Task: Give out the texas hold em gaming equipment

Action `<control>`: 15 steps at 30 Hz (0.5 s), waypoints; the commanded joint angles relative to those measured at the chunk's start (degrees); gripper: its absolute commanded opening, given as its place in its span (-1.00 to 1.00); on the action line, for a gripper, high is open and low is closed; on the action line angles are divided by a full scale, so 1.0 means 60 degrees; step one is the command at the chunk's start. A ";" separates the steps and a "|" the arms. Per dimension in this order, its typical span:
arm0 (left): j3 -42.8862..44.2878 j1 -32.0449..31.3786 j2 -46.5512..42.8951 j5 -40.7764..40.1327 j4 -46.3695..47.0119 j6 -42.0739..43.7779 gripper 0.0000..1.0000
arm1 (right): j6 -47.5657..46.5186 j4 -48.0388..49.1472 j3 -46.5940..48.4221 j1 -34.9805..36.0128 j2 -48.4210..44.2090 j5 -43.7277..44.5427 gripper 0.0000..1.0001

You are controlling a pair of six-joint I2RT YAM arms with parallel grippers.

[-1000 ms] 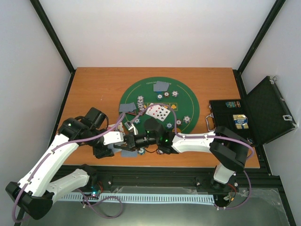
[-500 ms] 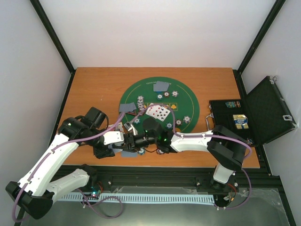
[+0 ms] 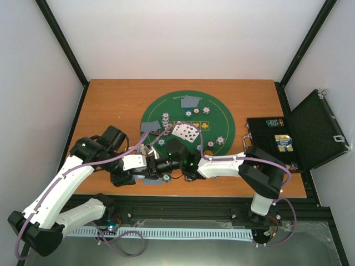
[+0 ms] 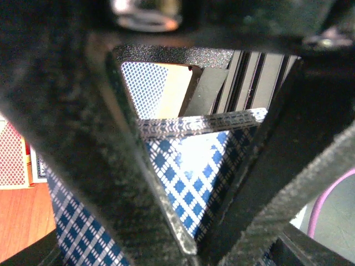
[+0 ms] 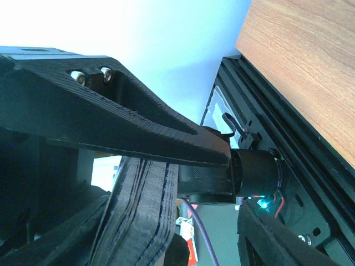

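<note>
My left gripper [image 3: 137,167] is shut on a deck of grey-blue-backed playing cards [image 4: 188,160], held above the table's near edge; its fingers [image 4: 191,244] press on the deck's checked back. My right gripper [image 3: 152,165] faces it. Its jaws stand apart around the deck's edge [image 5: 141,205] in the right wrist view. Face-up cards [image 3: 186,131] lie fanned in the middle of the mat. Face-down cards [image 3: 190,101] lie at its far side, and another [image 3: 150,126] at its left. Striped chips [image 3: 165,119] stand stacked on the mat. More chips [image 3: 221,140] sit at its right.
The round green mat [image 3: 224,119] covers the middle of the wooden table. An open black case [image 3: 302,136] stands at the right edge. A face-down card [image 3: 152,180] and a small disc [image 3: 167,178] lie near the front edge under the grippers.
My right gripper has opened at the deck in my left gripper. The left arm has hardly moved.
</note>
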 commanded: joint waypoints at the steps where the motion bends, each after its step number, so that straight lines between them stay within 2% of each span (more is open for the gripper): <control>1: 0.0469 -0.0027 -0.0096 0.0516 -0.0096 0.0160 -0.28 | -0.0120 -0.0811 -0.0444 -0.0259 0.0382 0.0410 0.15; 9: 0.0610 -0.0027 -0.0014 0.0558 -0.0164 0.0143 -0.28 | -0.0899 -0.2027 -0.0876 -0.0561 -0.0328 0.0880 -0.08; 15: 0.0626 -0.0027 0.0010 0.0611 -0.0185 0.0101 -0.28 | -0.1385 -0.2792 -0.1040 -0.0677 -0.0934 0.1143 -0.12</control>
